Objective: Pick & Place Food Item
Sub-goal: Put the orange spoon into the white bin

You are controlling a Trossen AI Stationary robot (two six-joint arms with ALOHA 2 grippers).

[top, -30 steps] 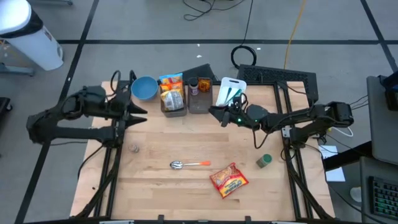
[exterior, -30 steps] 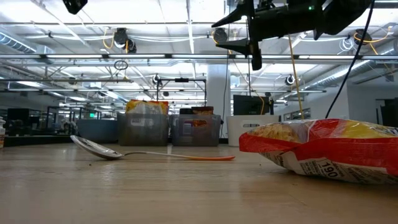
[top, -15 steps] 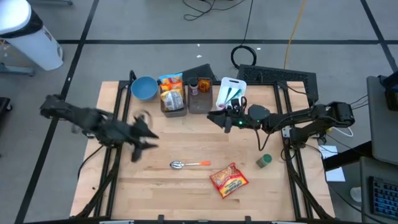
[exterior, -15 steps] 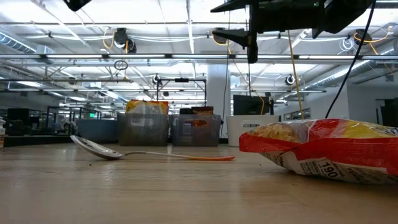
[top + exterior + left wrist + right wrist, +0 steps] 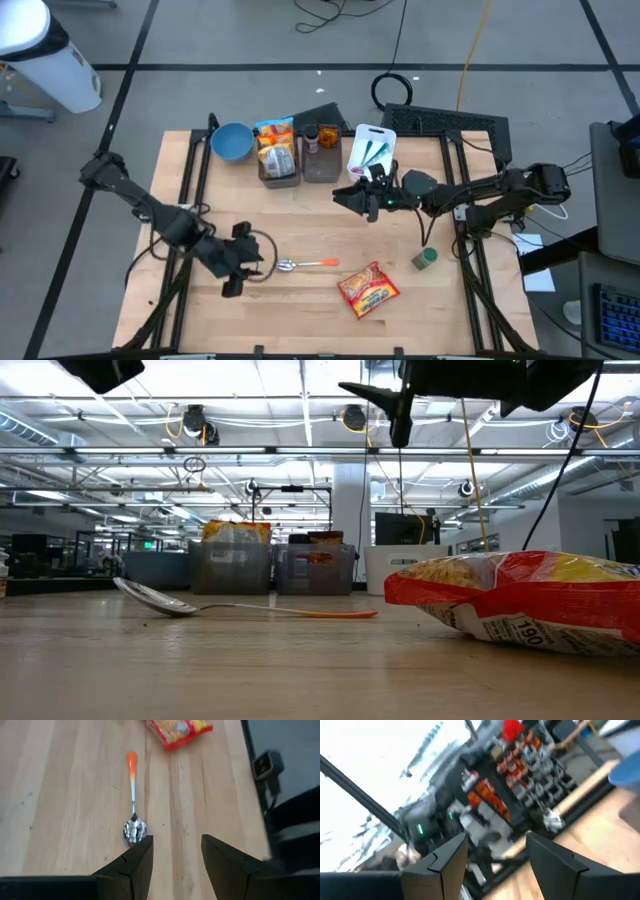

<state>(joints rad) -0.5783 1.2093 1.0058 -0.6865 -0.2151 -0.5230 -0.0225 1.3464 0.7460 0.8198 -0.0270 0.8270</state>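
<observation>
In the high view, the red and yellow food packet (image 5: pixel 368 289) lies flat in the lower middle of the frame, alone on the wooden table (image 5: pixel 300 220), so it is probably the item to pick; the two clear bins (image 5: pixel 300 160) at the upper middle, one already with packets inside, look like the place where such food goes. The spoon (image 5: pixel 305 264) lies left of the packet, apart from it, and a small green jar (image 5: pixel 426 259) stands just right of the packet. The left gripper (image 5: pixel 243 270) is low in the lower left of the frame, just beside the spoon bowl; the right gripper (image 5: pixel 352 196) waits in the middle right, in front of the bins, and holds nothing. In the low view, the packet (image 5: pixel 520 605) fills the right side and rests on the table, and the spoon (image 5: pixel 230 606) lies at the left; the right gripper (image 5: pixel 385 405) hangs at the top of the frame, well above both. In the left wrist view, the left fingers (image 5: pixel 137 865) stand partly open with bare wood between them, the spoon (image 5: pixel 133 805) is just ahead, and the packet (image 5: pixel 177 730) is at the top edge, so this gripper seems to aim at the spoon or to pass it. In the right wrist view, the right fingers (image 5: pixel 445 857) are also partly open and empty, pointing over the table edge into the room.
</observation>
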